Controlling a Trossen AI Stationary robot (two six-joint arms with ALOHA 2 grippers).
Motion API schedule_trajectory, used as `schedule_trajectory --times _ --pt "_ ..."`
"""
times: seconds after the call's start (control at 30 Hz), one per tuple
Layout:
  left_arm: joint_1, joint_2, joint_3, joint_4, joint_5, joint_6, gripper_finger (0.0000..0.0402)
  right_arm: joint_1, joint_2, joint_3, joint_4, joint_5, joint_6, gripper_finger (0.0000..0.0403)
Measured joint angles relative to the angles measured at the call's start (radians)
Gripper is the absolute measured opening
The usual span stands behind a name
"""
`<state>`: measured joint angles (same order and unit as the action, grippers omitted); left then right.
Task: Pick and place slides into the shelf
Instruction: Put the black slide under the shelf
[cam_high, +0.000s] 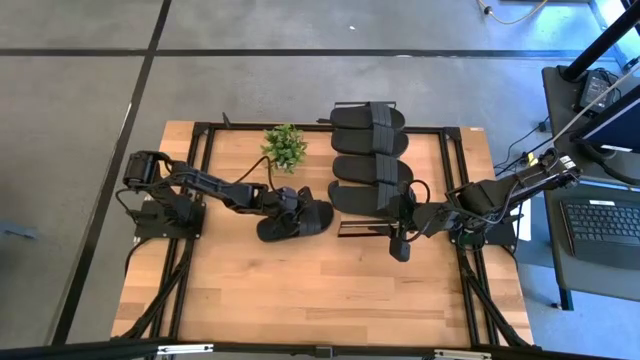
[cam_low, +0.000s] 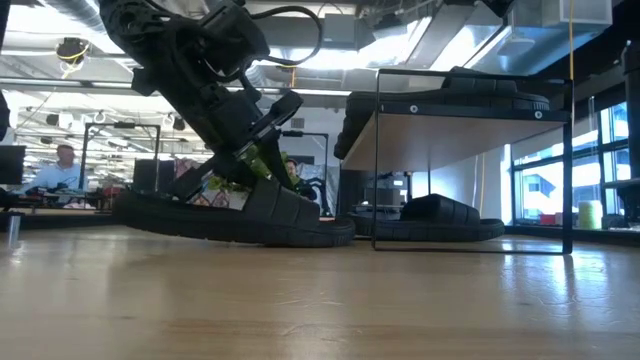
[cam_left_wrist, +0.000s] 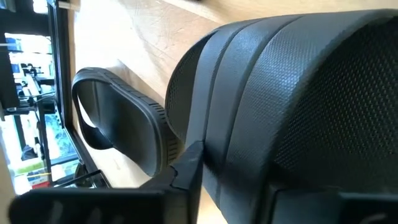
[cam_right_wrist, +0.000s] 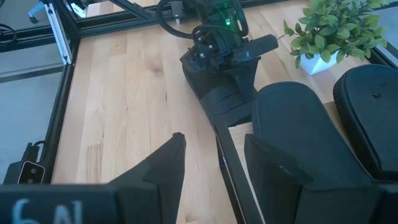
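A black slide (cam_high: 300, 217) lies on the table beside the shelf (cam_high: 352, 229), near a potted plant. My left gripper (cam_high: 283, 205) is shut on this slide, whose ribbed strap (cam_left_wrist: 292, 93) fills the left wrist view. Several more slides (cam_high: 368, 170) sit on the shelf's top board, and one (cam_low: 440, 213) lies beneath it on the table. My right gripper (cam_right_wrist: 217, 171) is open and touches nothing. It hovers at the shelf's near end, its fingers on either side of the black frame bar (cam_right_wrist: 225, 152). My left gripper holds the slide by its wide strap (cam_left_wrist: 217, 124), pinched between the two fingers; one finger (cam_left_wrist: 186, 168) lies against the strap's edge. The fingers come slanting down from the table's left (cam_low: 245, 160). The sole (cam_low: 230, 225) appears to lie on the table.
A small potted plant (cam_high: 285, 146) stands just beyond the held slide. The shelf's thin black legs (cam_low: 377, 160) rise to the slide's right. Bare tabletop (cam_high: 300, 290) stretches toward the near edge. A desk with a laptop (cam_high: 595, 225) stands right of the table.
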<state>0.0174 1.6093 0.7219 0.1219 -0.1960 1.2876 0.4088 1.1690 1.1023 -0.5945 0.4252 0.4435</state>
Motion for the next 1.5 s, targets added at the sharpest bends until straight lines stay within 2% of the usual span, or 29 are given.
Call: schedule_trajectory --times 0.17,0.37,0.6,0.8,0.93,1.0,1.07,1.17,1.33,1.4,1.5 --pt "0.0 0.0 0.0 0.0 0.007 -0.001 0.0131 0.0 0.0 0.0 0.0 0.0 0.001 0.0167" --pt "0.0 -0.002 0.001 -0.006 -0.034 0.001 0.0187 0.0 0.0 0.0 0.0 0.0 0.001 0.0167" --pt "-0.001 -0.032 0.001 -0.074 -0.105 -0.009 0.0196 0.0 0.0 0.0 0.0 0.0 0.001 0.0167" --pt "-0.01 -0.176 0.001 -0.273 -0.14 -0.235 0.0195 0.0 0.0 0.0 0.0 0.0 -0.002 0.0167" --pt "-0.061 -0.322 0.001 -0.393 -0.18 -0.465 0.0195 0.0 0.0 0.0 0.0 0.0 -0.003 0.0167" --pt "-0.092 -0.398 0.004 -0.45 -0.205 -0.659 0.0195 0.0 0.0 0.0 0.0 0.0 -0.003 0.0167" --pt "-0.119 -0.466 0.03 -0.549 -0.185 -0.921 0.0195 0.0 0.0 0.0 0.0 0.0 -0.002 0.0167" --pt "-0.145 -0.537 0.095 -0.706 -0.058 -1.29 0.0195 0.0 0.0 0.0 0.001 0.0 -0.007 0.0167" --pt "-0.189 -0.568 0.156 -0.844 0.164 -1.748 0.0195 0.0 0.0 0.0 0.001 0.0 -0.025 0.0167" --pt "-0.208 -0.567 0.158 -0.881 0.22 -1.892 0.0195 0.0 0.0 0.0 0.001 0.0 -0.036 0.0167" --pt "-0.232 -0.546 0.158 -0.979 0.225 -2.039 0.0195 0.0 0.0 0.0 0.002 0.0 -0.062 0.0167"
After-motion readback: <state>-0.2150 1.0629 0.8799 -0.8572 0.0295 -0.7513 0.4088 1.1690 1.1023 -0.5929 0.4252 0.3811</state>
